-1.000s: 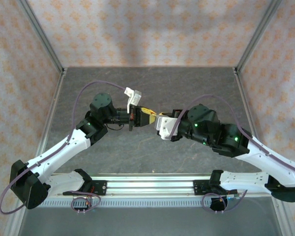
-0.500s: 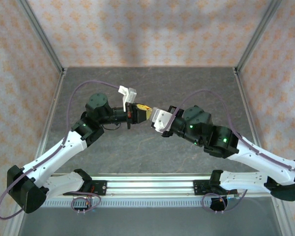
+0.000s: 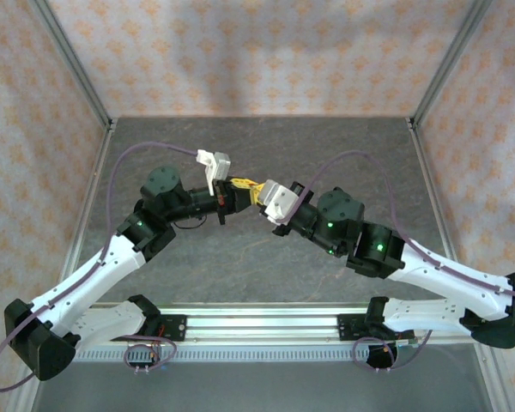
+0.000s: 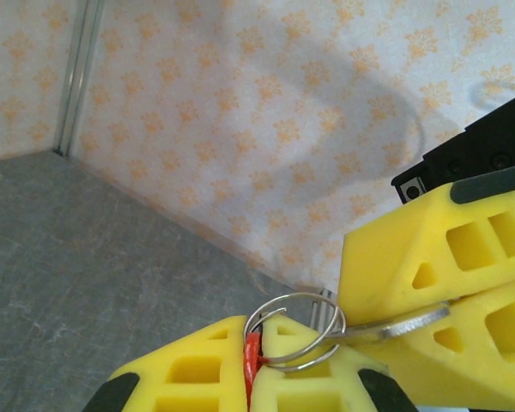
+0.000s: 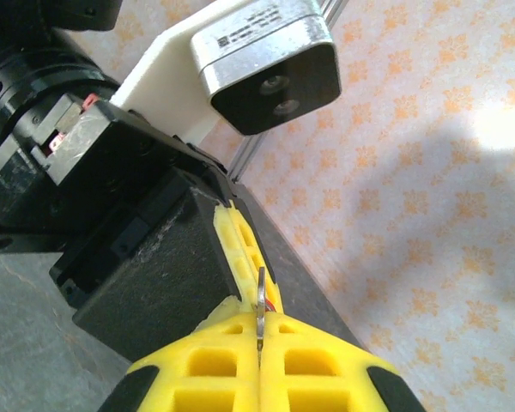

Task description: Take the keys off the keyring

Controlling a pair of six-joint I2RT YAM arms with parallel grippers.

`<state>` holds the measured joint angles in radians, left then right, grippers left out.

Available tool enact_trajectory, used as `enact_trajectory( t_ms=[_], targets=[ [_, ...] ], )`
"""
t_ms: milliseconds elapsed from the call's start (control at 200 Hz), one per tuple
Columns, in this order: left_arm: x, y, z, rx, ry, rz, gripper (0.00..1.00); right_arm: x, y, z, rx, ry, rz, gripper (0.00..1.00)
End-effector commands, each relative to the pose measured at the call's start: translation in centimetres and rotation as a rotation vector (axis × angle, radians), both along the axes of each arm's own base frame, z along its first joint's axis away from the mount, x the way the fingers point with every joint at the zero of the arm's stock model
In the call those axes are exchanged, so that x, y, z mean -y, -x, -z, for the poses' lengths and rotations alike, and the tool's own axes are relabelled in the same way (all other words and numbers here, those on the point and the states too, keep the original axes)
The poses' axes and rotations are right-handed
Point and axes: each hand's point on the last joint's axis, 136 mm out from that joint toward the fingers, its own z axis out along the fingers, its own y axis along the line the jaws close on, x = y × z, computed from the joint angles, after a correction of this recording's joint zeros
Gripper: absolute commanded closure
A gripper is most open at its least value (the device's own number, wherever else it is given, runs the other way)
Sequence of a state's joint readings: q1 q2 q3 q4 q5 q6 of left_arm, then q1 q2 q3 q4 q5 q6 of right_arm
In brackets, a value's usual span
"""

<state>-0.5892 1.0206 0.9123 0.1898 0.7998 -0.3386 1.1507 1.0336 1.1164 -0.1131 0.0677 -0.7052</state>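
scene: both arms are up off the table [image 3: 266, 266], with the claws nose to nose in mid-air near the middle of the cell.
left gripper [image 4: 253, 365]: clamped on the lower arc of the keyring [image 4: 342, 322]. A red tab [image 4: 251, 356] is pinched in the same seam.
right gripper [image 5: 259, 348]: closed on one key [image 5: 261, 300], seen edge-on between the yellow fingers with no gap showing.
where it is: the ring and key hang between the two claws, well above the table and resting on nothing.
relation that matters: from your right claw the ring lies straight ahead, toward the left arm. The key's long axis runs along the line joining the claws, with one end at the ring and the other hidden inside the right fingers. In the left wrist view it leaves the ring's right side lying nearly flat.
ring plane: open face toward the left wrist camera. The top coil looks slightly sprung apart, but you can't be sure.
nearer arm: both are in contact. The right one has the key and the left one anchors the ring.
step: you're probably mid-removal, with the key not yet off the ring.
next: you likely need to walk the key round the coil. A straight pull along its axis only loads the ring against the left fingers.
risk: the left pinch is thin, so the ring could slip out.
other keys: cannot tell.
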Motion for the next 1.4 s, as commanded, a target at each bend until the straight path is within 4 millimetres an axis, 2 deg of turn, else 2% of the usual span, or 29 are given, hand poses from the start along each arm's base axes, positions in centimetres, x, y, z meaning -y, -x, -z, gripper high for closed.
enact_trajectory(
  t_ms=[0, 135, 430, 601, 711, 836, 856, 921, 1111, 1221, 1306, 1396],
  targets=[
    [0.4, 1.0, -2.6, 0.126, 0.056, 0.017, 1.00, -2.7, 2.8, 2.4, -0.086, -0.012, -0.166, 1.00],
    [0.5, 1.3, -2.6, 0.142, 0.052, 0.018, 1.00, -2.7, 2.9, 2.4, -0.103, -0.019, -0.190, 1.00],
    [1.8, 2.0, -2.0, 0.148, 0.010, 0.060, 1.00, -4.3, 3.3, 4.7, -0.124, 0.067, -0.248, 1.00],
    [2.2, 1.9, -2.0, 0.152, -0.002, 0.067, 1.00, -5.3, 5.2, 6.0, -0.156, 0.137, -0.370, 1.00],
    [2.4, 1.9, -2.3, 0.153, -0.005, 0.077, 1.00, -5.3, 6.3, 7.9, -0.170, 0.247, -0.443, 1.00],
    [2.6, 1.8, -2.5, 0.155, -0.001, 0.084, 1.00, -5.0, 7.7, 8.6, -0.192, 0.308, -0.520, 1.00],
    [2.7, 1.8, -2.5, 0.155, -0.001, 0.086, 1.00, -5.4, 7.7, 9.4, -0.210, 0.332, -0.528, 1.00],
    [2.8, 1.8, -2.5, 0.154, 0.000, 0.087, 1.00, -5.6, 7.7, 10.0, -0.230, 0.364, -0.535, 1.00],
    [2.5, 1.4, -2.5, 0.160, 0.005, 0.056, 1.00, -6.4, 6.7, 8.3, -0.238, 0.281, -0.479, 1.00],
    [2.5, 1.2, -2.5, 0.157, 0.000, 0.042, 1.00, -7.1, 5.0, 7.3, -0.278, 0.192, -0.395, 1.00],
    [2.2, 1.0, -2.1, 0.158, -0.013, 0.019, 0.92, -6.9, 3.4, 5.9, -0.283, 0.108, -0.318, 1.00],
    [1.7, 0.8, -1.5, 0.161, -0.021, -0.013, 0.82, -5.9, 0.9, 4.3, -0.270, 0.028, -0.201, 1.00]
  ],
)
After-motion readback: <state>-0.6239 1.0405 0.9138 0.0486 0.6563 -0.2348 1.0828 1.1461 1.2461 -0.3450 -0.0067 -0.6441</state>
